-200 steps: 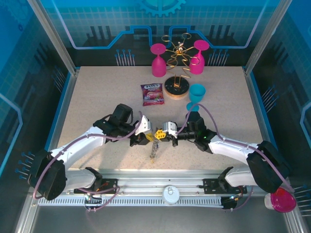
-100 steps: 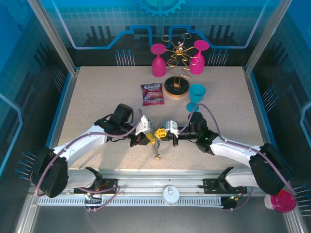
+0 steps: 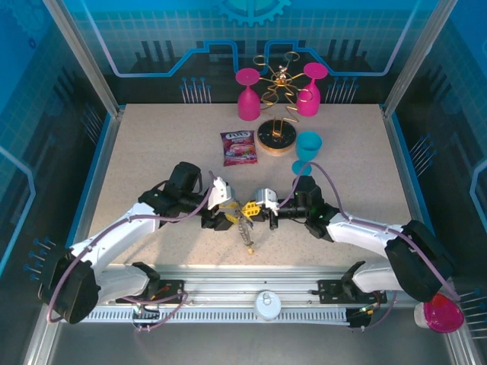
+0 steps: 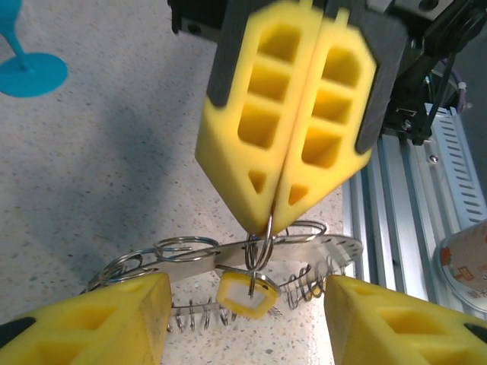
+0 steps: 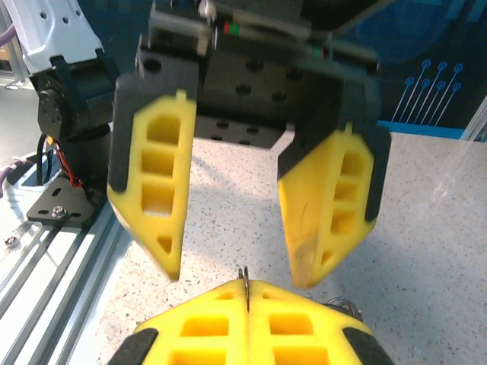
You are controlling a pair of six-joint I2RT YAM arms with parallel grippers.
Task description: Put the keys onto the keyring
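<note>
- Speckled counter (image 3: 152, 160) from above: left gripper (image 3: 219, 218) and right gripper (image 3: 257, 214) meet near its front edge, with the keyring (image 3: 243, 226) dangling between them.
- Left wrist: the right gripper is pinched onto a keyring loop, and a yellow-headed key (image 4: 247, 293) hangs threaded (one apparently done).
- Right wrist: the left gripper stands open and holds nothing; how many keys remain I cannot tell.

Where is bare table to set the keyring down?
Bare: back-left table between its left edge and the candy packet; right side beyond the teal glass. Crowded: centre, where the left end effector and the right end effector meet at the keyring, and around the rack base.
</note>
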